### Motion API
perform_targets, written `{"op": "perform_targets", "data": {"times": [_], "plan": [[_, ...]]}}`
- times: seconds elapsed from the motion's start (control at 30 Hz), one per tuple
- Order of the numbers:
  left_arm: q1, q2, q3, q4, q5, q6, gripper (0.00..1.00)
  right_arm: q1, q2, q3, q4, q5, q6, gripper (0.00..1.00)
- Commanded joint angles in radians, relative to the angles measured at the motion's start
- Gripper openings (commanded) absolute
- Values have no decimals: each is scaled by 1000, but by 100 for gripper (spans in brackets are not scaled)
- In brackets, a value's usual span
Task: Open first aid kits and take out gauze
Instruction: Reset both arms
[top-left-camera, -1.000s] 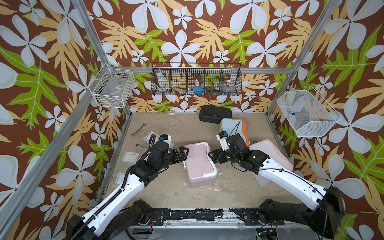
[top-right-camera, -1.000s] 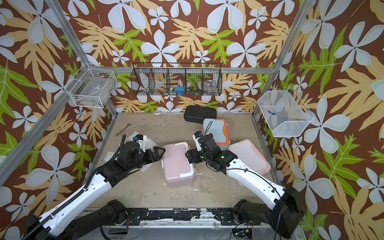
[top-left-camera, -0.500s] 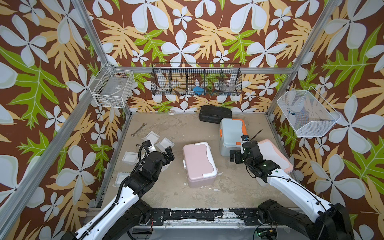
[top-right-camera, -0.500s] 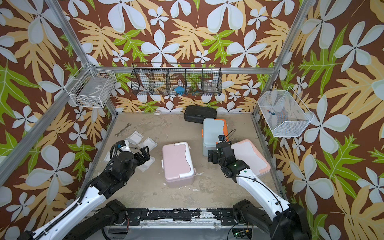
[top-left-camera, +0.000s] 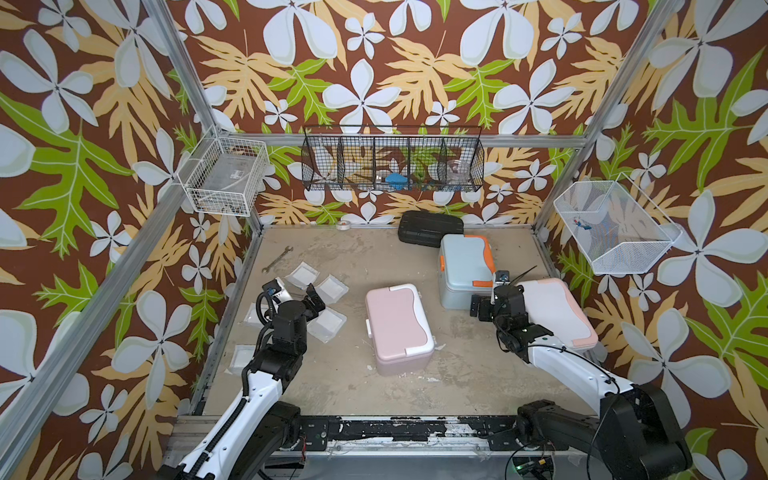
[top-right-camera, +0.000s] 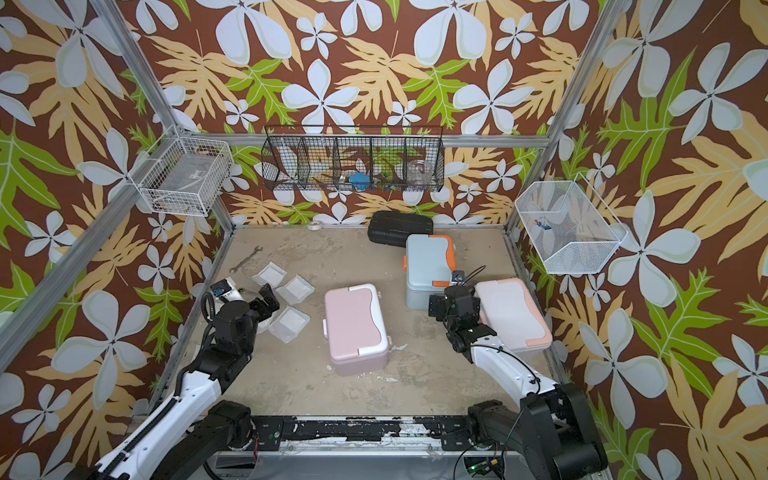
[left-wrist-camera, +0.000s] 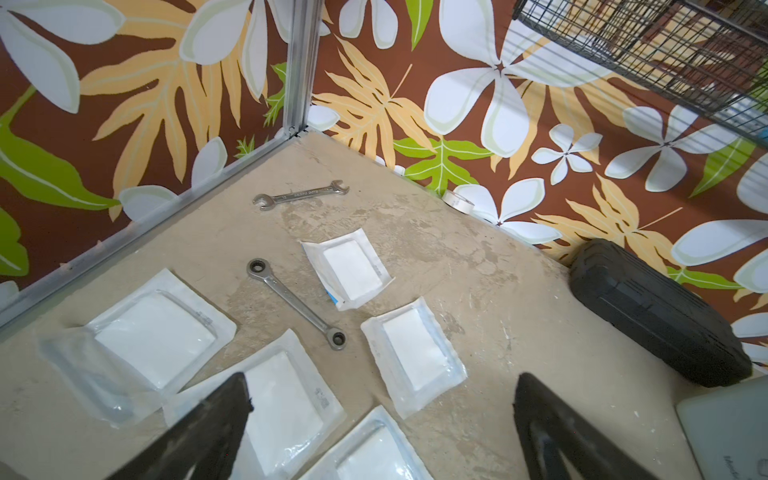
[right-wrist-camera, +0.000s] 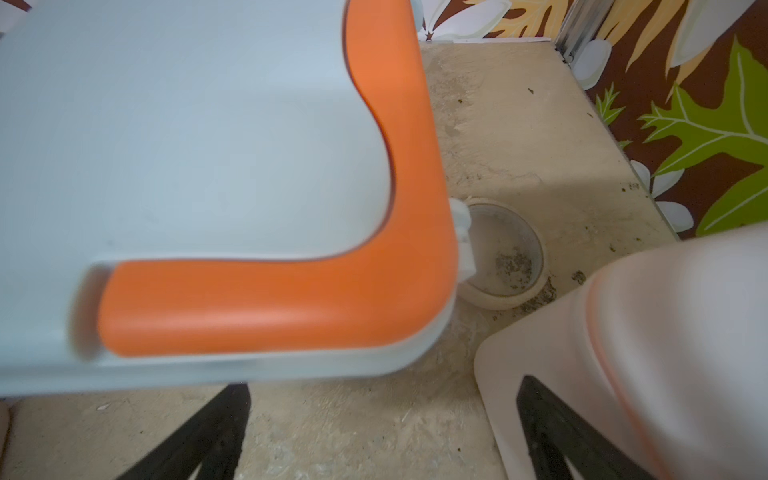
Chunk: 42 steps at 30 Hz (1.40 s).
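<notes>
Gauze packets (top-left-camera: 328, 324), several flat white squares in clear wrap, lie spread on the left side of the table (top-left-camera: 353, 257), well apart from the three kits. This looks like deliberate sorting, with loose packets kept clear of the boxes. Among them sits a ratchet wrench (left-wrist-camera: 295, 303), and nearer the corner an open-end wrench (left-wrist-camera: 301, 194); both look like clutter with no part in the job. The left gripper (top-left-camera: 314, 300) hangs well above the packets with its jaws spread wide and nothing between them, as suits an arm with nothing to carry. The pink kit (top-left-camera: 397, 322) stands mid-table. The light blue kit (top-left-camera: 463, 266) stands farther back, just beside the black ribbed case (top-left-camera: 430, 228), and the white kit with peach trim (top-left-camera: 552, 309) is at the right edge. All three lids are down. The right gripper (top-left-camera: 478, 306), likewise wide open and empty, sits low in the gap between the blue and white kits. It is probably placed to reach a latch or handle, though on which kit cannot be told. Whether any box holds more gauze is hidden.
</notes>
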Motion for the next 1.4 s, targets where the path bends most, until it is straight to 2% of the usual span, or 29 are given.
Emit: {"op": "perform_targets", "data": {"times": [0.0,0.13,0.33,0.47,0.53,0.63,0.73,0.83,0.9,0.97,1.03,1.1,1.17,1.23,1.27,1.37], "plan": [[8,10,-72,247,-59,132,100,-2,-3,-39,217,103,-59,100],[11,59,-136,352,-172,187,100,0,-24,-104,379,133,-109,100],[27,225,-203,564,-178,303,100,-1,23,-196,628,159,-221,100],[54,360,-263,811,-119,364,100,-5,125,-265,816,151,-263,100],[61,392,-244,827,-91,384,100,-23,140,-245,790,133,-267,100],[69,430,-247,895,-58,391,100,-97,138,-243,791,90,-232,100],[71,500,-253,1019,-11,403,100,-197,138,-283,880,18,-194,100],[73,638,-259,1194,30,432,100,-244,202,-291,957,-40,-165,100],[82,603,-250,1106,60,402,100,-244,196,-287,942,-62,-175,100],[84,633,-275,1181,62,406,100,-241,185,-308,969,-87,-184,100],[84,690,-281,1274,65,433,100,-237,234,-339,1071,-193,-236,100],[84,654,-262,1168,79,410,100,-232,308,-355,1192,-247,-268,100],[86,685,-269,1240,77,427,100,-231,273,-299,1020,-246,-268,100],[85,664,-262,1182,77,412,100,-235,298,-306,1078,-247,-266,100],[86,667,-261,1190,78,412,100,-235,283,-292,1022,-245,-262,100],[86,670,-267,1203,80,415,100,-235,283,-291,1024,-247,-260,100]]}}
